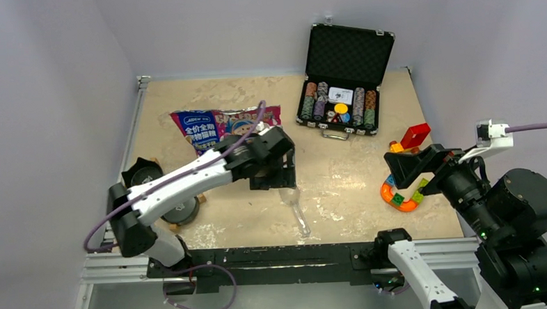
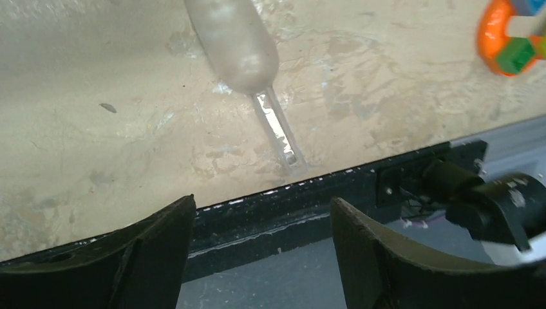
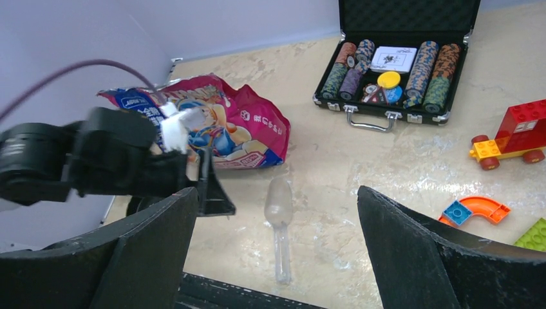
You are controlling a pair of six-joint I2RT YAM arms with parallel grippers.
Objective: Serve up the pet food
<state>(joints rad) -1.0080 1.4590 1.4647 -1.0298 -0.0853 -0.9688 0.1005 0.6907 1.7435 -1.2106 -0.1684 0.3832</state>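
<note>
The pet food bag, pink and blue, lies on the table at the back left; it also shows in the right wrist view. No kibble shows. A clear plastic scoop lies near the front edge, its handle toward me. My left gripper is open and empty, just behind the scoop's bowl and in front of the bag. My right gripper is open and empty above the toys at the right.
Two dark round bowls sit at the left, partly under the left arm. An open black case of poker chips stands at the back. Toy blocks and an orange curved piece lie at the right. The black front rail runs close to the scoop.
</note>
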